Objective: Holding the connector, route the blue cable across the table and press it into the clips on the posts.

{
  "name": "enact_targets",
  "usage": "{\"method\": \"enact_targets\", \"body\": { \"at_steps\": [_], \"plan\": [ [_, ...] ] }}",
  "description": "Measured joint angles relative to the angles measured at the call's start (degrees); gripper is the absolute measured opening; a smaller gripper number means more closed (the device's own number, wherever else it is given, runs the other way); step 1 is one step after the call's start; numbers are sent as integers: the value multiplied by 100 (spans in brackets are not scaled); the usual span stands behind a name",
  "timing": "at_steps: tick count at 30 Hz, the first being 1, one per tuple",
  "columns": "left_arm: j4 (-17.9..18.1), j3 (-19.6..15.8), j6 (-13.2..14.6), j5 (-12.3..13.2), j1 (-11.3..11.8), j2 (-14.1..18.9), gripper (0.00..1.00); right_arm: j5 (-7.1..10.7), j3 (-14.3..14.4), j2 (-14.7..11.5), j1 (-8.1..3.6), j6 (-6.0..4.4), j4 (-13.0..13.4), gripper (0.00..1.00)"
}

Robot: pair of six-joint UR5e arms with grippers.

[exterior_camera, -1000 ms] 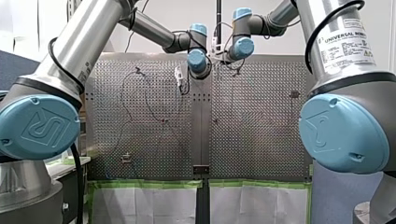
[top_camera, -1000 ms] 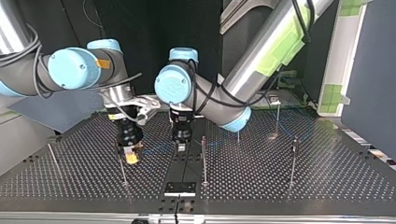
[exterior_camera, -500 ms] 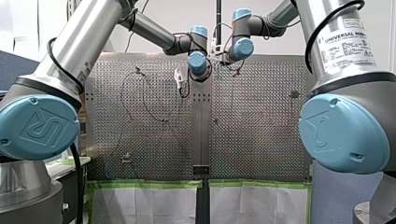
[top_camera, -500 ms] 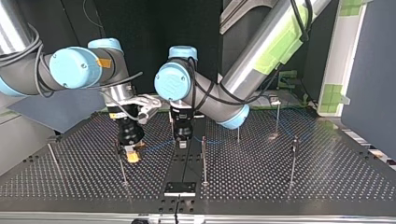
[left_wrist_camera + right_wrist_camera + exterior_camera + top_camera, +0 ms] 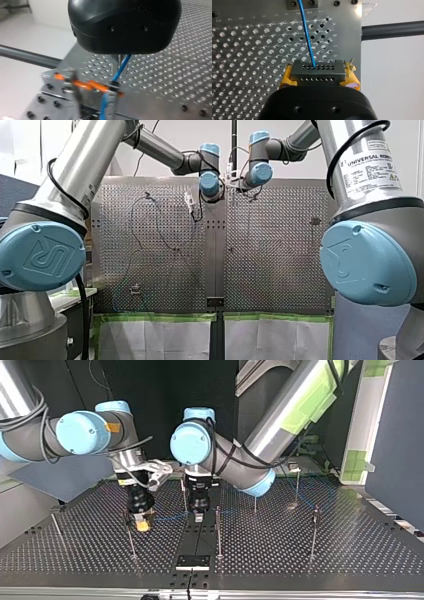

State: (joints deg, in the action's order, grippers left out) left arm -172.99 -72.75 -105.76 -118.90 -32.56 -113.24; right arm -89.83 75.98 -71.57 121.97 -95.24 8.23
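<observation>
Now my right fingers (image 5: 352, 76) clamp the dark connector (image 5: 317, 71); my left fingers (image 5: 118, 63) pinch the blue cable (image 5: 121, 70) above the table (image 5: 162, 82).

Tally: two arms, my left arm (image 5: 270, 435) and my right arm (image 5: 30, 440), one pincer each: left pincer (image 5: 199, 516), right pincer (image 5: 142, 525). One desk (image 5: 350, 550). One blue cable (image 5: 307, 32), one connector (image 5: 317, 71). One small black plate (image 5: 192, 562) on the desk. Thin posts in the top view – seven as far as I can make out: post (image 5: 56, 525), post (image 5: 131, 540), post (image 5: 184, 495), post (image 5: 218, 532), post (image 5: 255, 506), post (image 5: 297, 487), post (image 5: 313, 535).
</observation>
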Motion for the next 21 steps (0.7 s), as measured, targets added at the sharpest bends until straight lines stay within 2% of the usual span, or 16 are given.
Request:
{"method": "enact_targets", "body": {
  "at_steps": [7, 13, 21],
  "plan": [
    [313, -328, 91, 131, -4, 117, 0, 1, 31, -1, 48, -22, 1, 0],
    [604, -622, 204, 351, -55, 116, 0, -1, 107, -3, 80, -33, 7, 0],
    [1014, -1036, 228, 493, -55, 109, 0, -47, 477, 2, 59, -39, 52, 0]
  ]
}}
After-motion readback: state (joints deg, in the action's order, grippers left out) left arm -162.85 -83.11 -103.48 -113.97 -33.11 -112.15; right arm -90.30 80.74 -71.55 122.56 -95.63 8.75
